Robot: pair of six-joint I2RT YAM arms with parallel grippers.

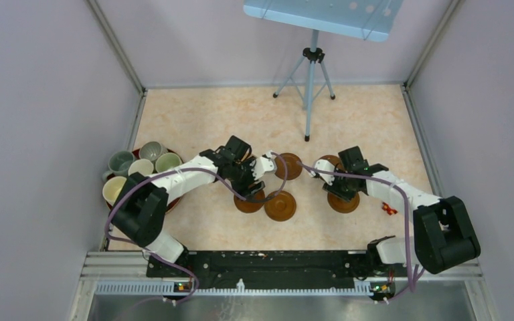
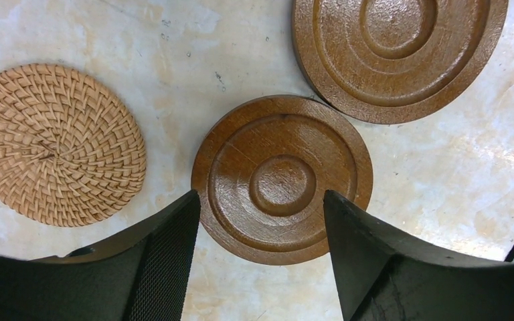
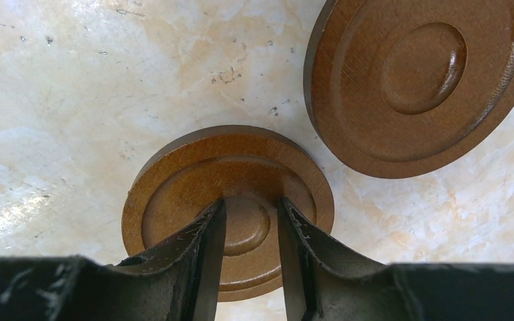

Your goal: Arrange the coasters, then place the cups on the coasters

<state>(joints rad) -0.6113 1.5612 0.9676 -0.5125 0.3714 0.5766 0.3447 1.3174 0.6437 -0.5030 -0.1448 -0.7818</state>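
A ring-grooved wooden coaster [image 2: 281, 180] lies flat on the marbled beige worktop [image 2: 174, 53], right under the left claw [image 2: 261, 197]. That claw's jaws stand wide apart. One black finger [image 2: 167, 254] is at each side of the disc's near edge, and nothing is held between them. Well apart to one side lies a woven tan coaster [image 2: 53, 144]. On the other side a larger-looking wooden coaster [image 2: 395, 53] sits just beside the centre disc. Whether their rims touch cannot be told.

Under the right claw [image 3: 251, 204] lies another grooved coaster [image 3: 174, 194], also flat on the worktop. This claw's jaws are drawn in to a narrow slit, with the tips over the sunken centre of the disc. They clamp nothing. Whether the tips press on the wood cannot be told. A fifth coaster [image 3: 421, 80] lies close beside it, with a thin strip of worktop showing between them.

From above, the six discs form a loose cluster in the middle of the worktop, four by the left arm and two by the right. The cups [image 1: 140, 166] are well apart from them, grouped at the left edge on a dark red tray [image 1: 174, 202]. Five can be counted, in grey, pale green and cream. A small red object [image 1: 389, 208] lies by the right arm. At the far edge of the worktop stands a tripod [image 1: 311, 80] carrying a pale blue board [image 1: 321, 17].
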